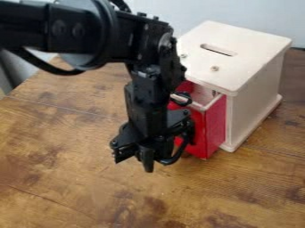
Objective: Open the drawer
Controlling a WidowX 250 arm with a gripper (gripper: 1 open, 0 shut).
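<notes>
Your gripper (145,153) hangs straight down at about 6 o'clock from the middle of the view, over the wooden table (60,191); its black fingers (145,161) blur together, so you cannot tell from here whether the jaws are clenched on the handle or merely closed beside it; the handle itself is hidden behind the black hardware. The drawer (205,125) sits at about 3 o'clock from the gripper, its red side showing, sticking part of the way out of the pale wooden box (244,67); the box stands at about 1 o'clock, with a slot (219,49) in its top face; the arm (84,31) reaches in from 10 o'clock and covers the drawer's front.
</notes>
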